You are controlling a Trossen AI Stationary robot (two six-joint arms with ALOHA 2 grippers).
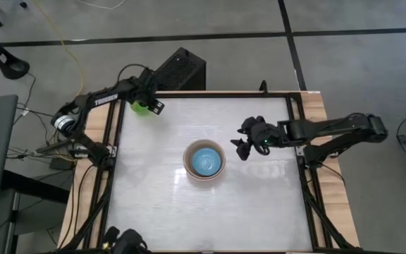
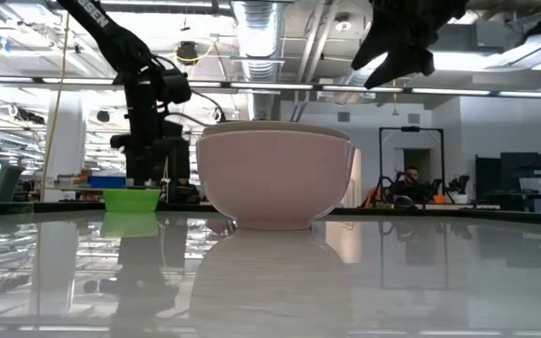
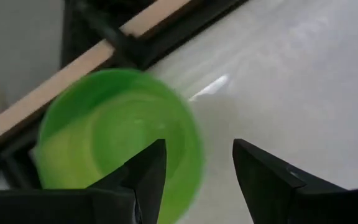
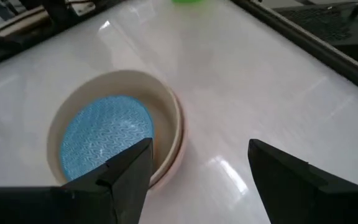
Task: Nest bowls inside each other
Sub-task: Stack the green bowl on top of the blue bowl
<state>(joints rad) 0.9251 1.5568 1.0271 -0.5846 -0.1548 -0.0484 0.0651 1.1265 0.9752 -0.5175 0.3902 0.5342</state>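
Note:
A stack of nested bowls (image 1: 204, 161) sits at the table's middle, pale pink on the outside (image 2: 275, 176). A light blue bowl (image 4: 104, 138) is the innermost. A small bright green bowl (image 1: 139, 109) rests on its base near the table's far left corner. My left gripper (image 3: 194, 177) hovers open just above it (image 2: 131, 199), one finger over the bowl's inside and the other outside its rim. My right gripper (image 1: 245, 144) hangs open in the air to the right of the stack, well above the table (image 2: 397, 47).
Black frame rails (image 1: 298, 134) and wooden boards border the table on the left and right. A black box (image 1: 182, 68) sits beyond the far edge. Cables and gear lie past the left edge. Bare white tabletop (image 1: 210, 219) spreads near the front.

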